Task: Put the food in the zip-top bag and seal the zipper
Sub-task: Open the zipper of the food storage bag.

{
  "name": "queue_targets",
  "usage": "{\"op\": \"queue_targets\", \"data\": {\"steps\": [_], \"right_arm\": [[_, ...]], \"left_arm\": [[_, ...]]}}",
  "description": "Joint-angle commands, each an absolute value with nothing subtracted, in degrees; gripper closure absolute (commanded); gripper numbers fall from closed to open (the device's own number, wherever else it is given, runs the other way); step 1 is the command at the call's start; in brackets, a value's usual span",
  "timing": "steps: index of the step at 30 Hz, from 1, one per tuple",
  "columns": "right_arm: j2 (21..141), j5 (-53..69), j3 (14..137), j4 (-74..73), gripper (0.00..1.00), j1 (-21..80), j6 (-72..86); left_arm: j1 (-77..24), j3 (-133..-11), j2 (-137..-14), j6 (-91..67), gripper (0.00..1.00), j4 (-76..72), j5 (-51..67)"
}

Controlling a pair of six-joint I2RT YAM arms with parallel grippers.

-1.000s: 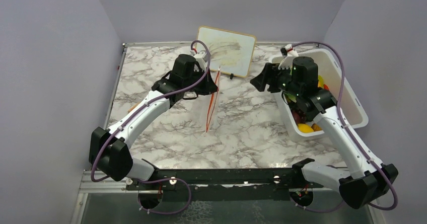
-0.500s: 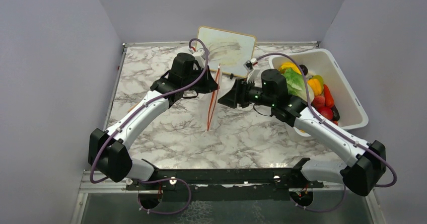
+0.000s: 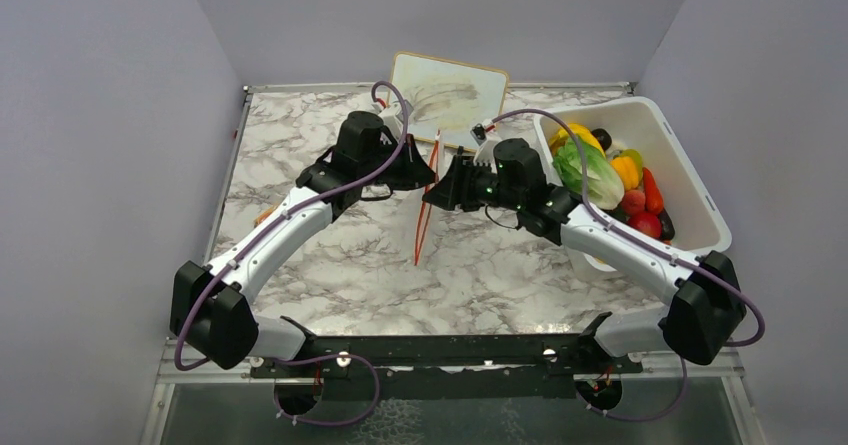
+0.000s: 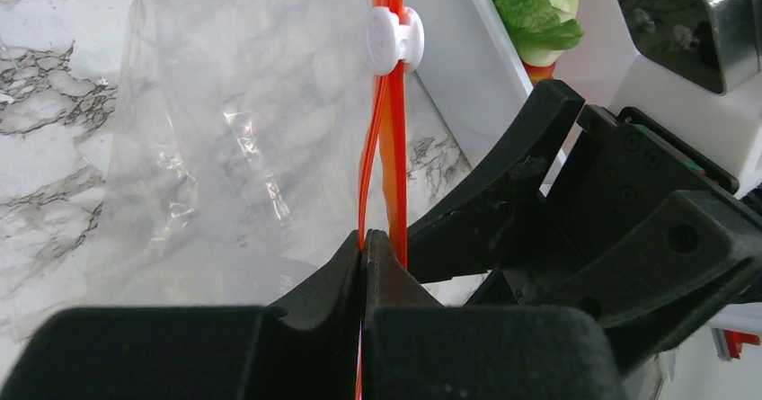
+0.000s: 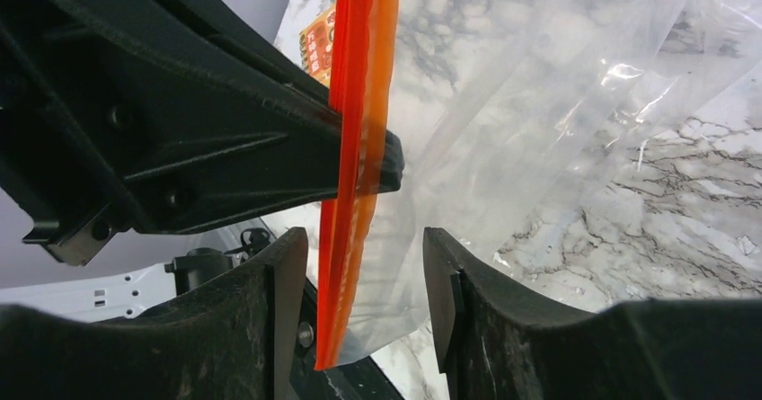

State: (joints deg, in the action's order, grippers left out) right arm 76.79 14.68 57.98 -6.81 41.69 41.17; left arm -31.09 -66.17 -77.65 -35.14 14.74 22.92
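Observation:
The clear zip-top bag (image 3: 412, 227) hangs in mid-table with its red-orange zipper (image 3: 427, 205) running near vertical. My left gripper (image 3: 428, 172) is shut on one lip of the zipper (image 4: 388, 148), just below the white slider (image 4: 392, 40). My right gripper (image 3: 432, 193) is open, its fingers (image 5: 283, 274) straddling the zipper's end (image 5: 355, 238) without closing on it. The bag's film (image 5: 539, 112) spreads beyond. The food sits in the white tub (image 3: 690, 180): green lettuce (image 3: 588, 173), yellow banana (image 3: 578, 133), orange pepper (image 3: 626, 171), red pieces (image 3: 647, 223).
A framed board (image 3: 450, 100) leans against the back wall behind the grippers. A small orange patterned card (image 3: 264, 215) lies on the marble table (image 3: 500, 265) under the left arm. Grey walls close in the left, right and back sides.
My right arm swung left from over the white tub to the bag, uncovering the food. Its open fingers now straddle the zipper beside my left gripper, which held still.

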Motion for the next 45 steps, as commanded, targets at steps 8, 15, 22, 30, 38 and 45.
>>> {"op": "queue_targets", "data": {"steps": [8,15,22,30,38,45], "right_arm": [[73.88,2.54,53.70,-4.94,0.70,42.11,37.68],[72.01,-2.75,52.65,-4.97,0.88,42.10,34.41],[70.57,-8.50,53.20,-7.26,0.99,42.12,31.82],[65.91,-10.05,51.18,-4.18,0.99,42.10,30.31],[68.85,2.90,49.98,5.79,0.99,42.11,40.56],[69.05,3.08,49.54,7.47,0.99,42.13,43.50]], "left_arm": [[-30.86,-66.05,-74.49,-33.83,1.00,15.20,23.54],[-30.92,-67.46,-73.70,-31.60,1.00,17.86,22.24],[-30.70,-73.26,-75.23,-22.61,1.00,26.97,13.71],[-30.69,-77.87,-76.38,-18.99,0.94,34.75,2.31],[-30.73,-74.01,-76.52,-24.20,0.58,25.06,25.40],[-30.75,-68.57,-76.32,-27.09,0.35,18.24,29.17]]}}
